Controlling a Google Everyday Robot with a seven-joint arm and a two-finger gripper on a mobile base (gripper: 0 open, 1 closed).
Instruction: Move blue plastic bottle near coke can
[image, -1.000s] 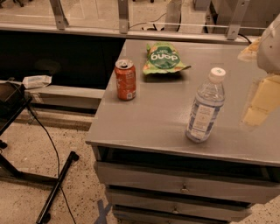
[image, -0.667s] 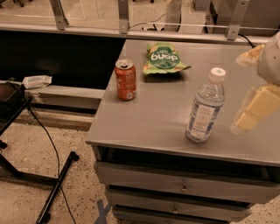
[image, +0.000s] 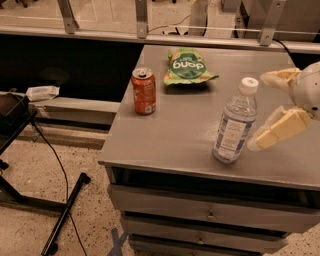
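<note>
Hovering just right of the blue plastic bottle (image: 234, 122), my gripper (image: 259, 111) has its fingers spread, nothing gripped yet. Bottle's upright near the front of the grey table (image: 175, 125), well apart from the coke can (image: 143, 91) over left. Grasp and carry both lie ahead.

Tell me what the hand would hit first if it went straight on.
Probably the blue plastic bottle. The open hand, at the right side of the table, points left with the bottle just ahead of it, though depth is unclear.
</note>
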